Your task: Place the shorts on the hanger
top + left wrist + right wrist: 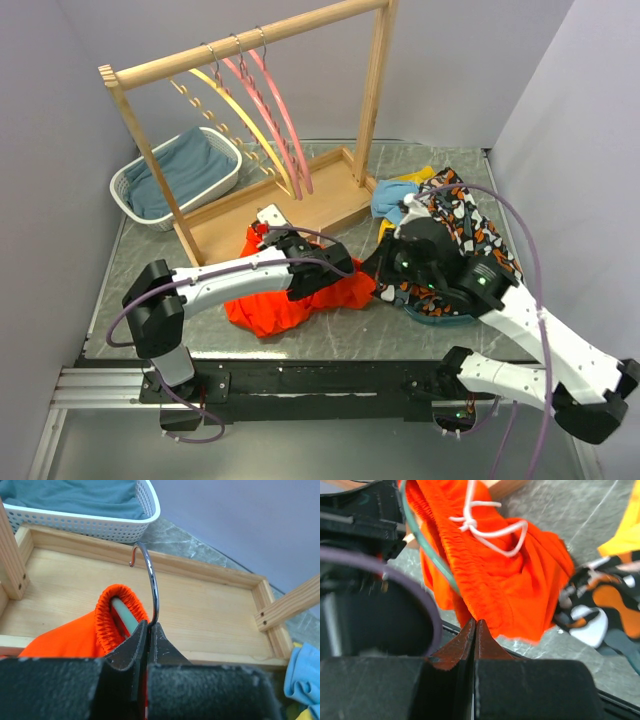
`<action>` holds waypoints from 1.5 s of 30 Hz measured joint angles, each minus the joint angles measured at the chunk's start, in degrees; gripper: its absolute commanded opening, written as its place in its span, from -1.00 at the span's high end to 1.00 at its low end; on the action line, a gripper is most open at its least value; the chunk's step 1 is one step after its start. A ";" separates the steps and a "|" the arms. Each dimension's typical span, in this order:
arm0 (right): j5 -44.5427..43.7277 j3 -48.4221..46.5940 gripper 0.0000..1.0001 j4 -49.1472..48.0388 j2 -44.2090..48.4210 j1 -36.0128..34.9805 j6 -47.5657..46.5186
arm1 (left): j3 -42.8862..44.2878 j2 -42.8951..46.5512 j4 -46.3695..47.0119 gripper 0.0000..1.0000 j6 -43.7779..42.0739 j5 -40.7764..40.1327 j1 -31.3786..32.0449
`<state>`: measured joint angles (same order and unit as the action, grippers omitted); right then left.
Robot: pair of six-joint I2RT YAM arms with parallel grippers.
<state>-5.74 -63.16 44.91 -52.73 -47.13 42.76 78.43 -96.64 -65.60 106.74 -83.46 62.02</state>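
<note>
The orange-red shorts (275,308) hang bunched above the table in front of the rack base. My left gripper (283,238) is shut on the metal hook (152,587) of the mint-green hanger (124,614), whose bar runs inside the shorts' waistband (107,615). My right gripper (368,272) is at the shorts' right side. In the right wrist view its jaws (475,626) are closed on the waistband edge of the shorts (510,590). The thin hanger bar (427,555) and the white drawstring (487,525) show there too. In the top view the hanger is hidden by the shorts and my arm.
A wooden rack (250,45) with two pink hangers (285,120) and a yellow one (250,125) stands behind, on a wooden tray base (320,200). A white basket (135,205) holds blue cloth. A patterned garment (470,225), light blue cloth (390,198) and yellow cloth lie at right.
</note>
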 measured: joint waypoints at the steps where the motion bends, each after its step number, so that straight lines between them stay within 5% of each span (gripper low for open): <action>1: 0.44 0.00 1.00 -0.70 -1.20 0.00 0.02 | 0.00 0.02 -0.39 0.98 -0.33 0.02 0.35; 7: 0.85 0.39 1.00 -3.30 -4.31 -0.26 0.98 | -1.51 2.73 -2.05 0.98 -5.88 1.22 3.17; 14: 0.48 0.70 1.00 -5.51 -4.61 -0.68 1.75 | -20.28 25.27 31.26 0.98 -40.98 13.90 3.78; 24: -1.73 -0.81 0.89 -6.71 -7.28 -7.63 -1.86 | -20.81 30.88 38.29 0.86 -59.17 27.39 3.37; 28: -1.57 -1.09 0.72 -6.91 -6.38 -9.51 -4.52 | -17.81 29.70 34.38 0.87 -59.49 28.39 3.32; 31: -1.33 -2.08 0.23 -6.91 -4.50 -11.19 -6.82 | -14.53 28.35 31.32 0.88 -59.25 28.94 3.34; 37: -2.40 -5.55 -0.33 -7.96 -0.87 -15.72 -12.48 | -10.58 27.87 26.88 0.95 -60.13 30.75 3.56; 45: -2.82 -5.97 -0.48 -4.09 3.50 -17.62 -22.97 | -6.91 29.68 24.41 0.98 -64.32 33.57 3.58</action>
<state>-8.56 -69.12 40.82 -49.23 -64.75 19.79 71.53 -66.96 -41.19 42.41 -49.89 65.60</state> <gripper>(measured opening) 0.724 0.061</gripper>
